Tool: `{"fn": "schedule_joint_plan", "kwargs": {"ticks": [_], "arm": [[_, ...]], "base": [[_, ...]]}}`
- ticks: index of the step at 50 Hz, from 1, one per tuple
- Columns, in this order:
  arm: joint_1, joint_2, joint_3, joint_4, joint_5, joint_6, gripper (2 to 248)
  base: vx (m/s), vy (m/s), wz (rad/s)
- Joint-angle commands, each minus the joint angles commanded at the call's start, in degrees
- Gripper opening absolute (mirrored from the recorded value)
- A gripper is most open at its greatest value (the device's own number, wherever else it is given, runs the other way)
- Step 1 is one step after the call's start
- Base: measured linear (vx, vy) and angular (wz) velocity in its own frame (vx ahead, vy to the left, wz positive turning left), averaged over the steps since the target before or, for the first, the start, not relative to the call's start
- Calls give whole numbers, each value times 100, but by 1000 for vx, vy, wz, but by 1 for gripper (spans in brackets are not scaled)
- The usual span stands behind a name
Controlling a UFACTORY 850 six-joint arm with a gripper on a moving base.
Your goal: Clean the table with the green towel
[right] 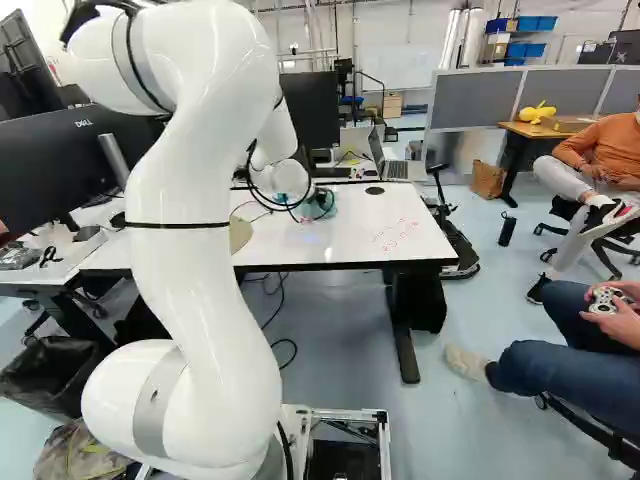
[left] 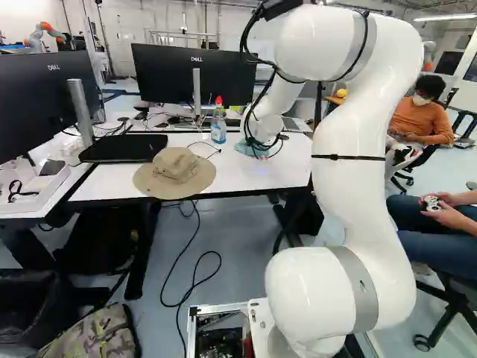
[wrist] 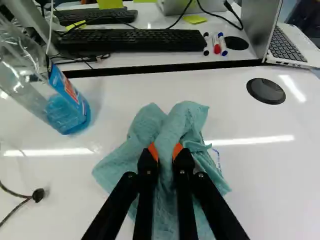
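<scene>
Arm [left: 354, 194] glossy white; rounded joints [left: 305, 298], grey collars [left: 359, 287]. Black cables [left: 244, 42] looped outside. Thin black strap [left: 348, 157] round long link. Fingers [wrist: 146, 172] black; round screws [wrist: 201, 175], orange pads [wrist: 154, 151].

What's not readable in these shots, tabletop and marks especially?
Tabletop under the green towel: wrist view, covered by cloth.
Full extent of the blue marks: wrist view, towel may cover some.
Red marks: right base view, too small to read.
Bottle top: wrist view, cut off by the edge.
Most of the hat: right base view, behind the arm.
</scene>
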Motion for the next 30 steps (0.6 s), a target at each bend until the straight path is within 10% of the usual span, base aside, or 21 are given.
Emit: {"fn": "schedule_joint_plan", "kwargs": {"ticks": [30], "arm": [[-366,109,145,0,0,0,47]], "base": [[0,0,0]]}}
